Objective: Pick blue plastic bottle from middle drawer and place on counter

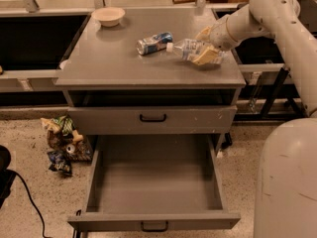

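Observation:
The blue plastic bottle (185, 48) lies on its side on the counter (124, 58), near the right edge, white cap pointing left. My gripper (206, 47) reaches in from the right and is opening around the bottle's rear half, one finger above it and one below. The middle drawer (154, 220) is pulled fully out below, and nothing shows inside it.
A crushed blue-and-silver can (154, 42) lies just left of the bottle. A pale bowl (108, 16) sits at the counter's back left. The upper handled drawer (152, 118) is closed. Litter (63, 143) lies on the floor to the left. My arm's base (287, 182) fills the lower right.

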`<state>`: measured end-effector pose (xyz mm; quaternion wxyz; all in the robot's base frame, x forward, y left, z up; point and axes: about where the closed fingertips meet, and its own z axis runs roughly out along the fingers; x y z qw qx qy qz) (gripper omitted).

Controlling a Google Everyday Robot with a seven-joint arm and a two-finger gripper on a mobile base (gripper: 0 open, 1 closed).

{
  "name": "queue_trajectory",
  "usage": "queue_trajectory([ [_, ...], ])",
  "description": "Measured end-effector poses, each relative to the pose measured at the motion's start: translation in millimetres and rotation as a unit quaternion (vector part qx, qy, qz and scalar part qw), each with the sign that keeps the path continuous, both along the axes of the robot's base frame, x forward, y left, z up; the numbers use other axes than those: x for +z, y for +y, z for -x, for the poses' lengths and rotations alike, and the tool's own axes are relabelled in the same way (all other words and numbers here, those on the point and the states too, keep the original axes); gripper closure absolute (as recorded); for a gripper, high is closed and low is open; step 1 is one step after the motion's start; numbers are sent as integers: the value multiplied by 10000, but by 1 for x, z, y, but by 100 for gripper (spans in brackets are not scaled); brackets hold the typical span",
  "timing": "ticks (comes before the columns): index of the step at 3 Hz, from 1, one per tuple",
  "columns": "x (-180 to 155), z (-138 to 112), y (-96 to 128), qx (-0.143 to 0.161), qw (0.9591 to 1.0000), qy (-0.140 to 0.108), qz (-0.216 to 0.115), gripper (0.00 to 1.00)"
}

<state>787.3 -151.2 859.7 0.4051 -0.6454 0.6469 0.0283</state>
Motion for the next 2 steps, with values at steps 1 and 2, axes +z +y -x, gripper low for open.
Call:
queue_trajectory([
  [1,2,-4,-3,-32,10000,-5,-22,0],
  [2,11,-5,-7,-66,9999,-91,-23,0],
])
